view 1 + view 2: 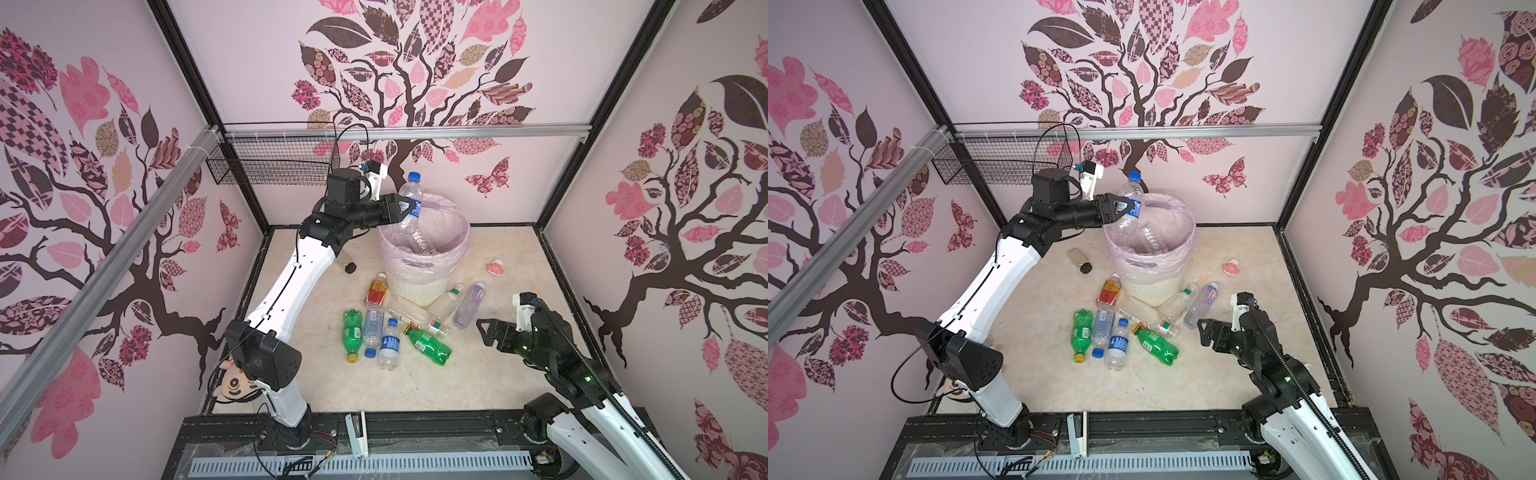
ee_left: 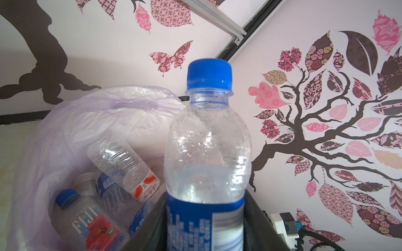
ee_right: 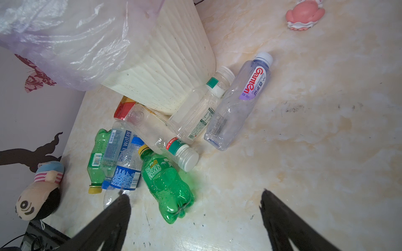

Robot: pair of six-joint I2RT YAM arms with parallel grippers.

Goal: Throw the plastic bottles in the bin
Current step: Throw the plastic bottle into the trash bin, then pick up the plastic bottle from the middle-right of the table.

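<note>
My left gripper is opening around a clear plastic bottle with a blue cap and blue label. The bottle is roughly upright over the near-left rim of the bin, a white ribbed basket with a pale pink bag. Several bottles lie inside the bin, among them a Fiji one. In front of the bin, several bottles lie on the floor: two green ones, an orange-red one and clear ones. My right gripper hangs open to their right, holding nothing.
A brownish jar with a black lid lies left of the bin, under my left arm. A small pink toy sits to the bin's right. A black wire basket hangs on the back-left wall. A plush toy lies at the near-left corner.
</note>
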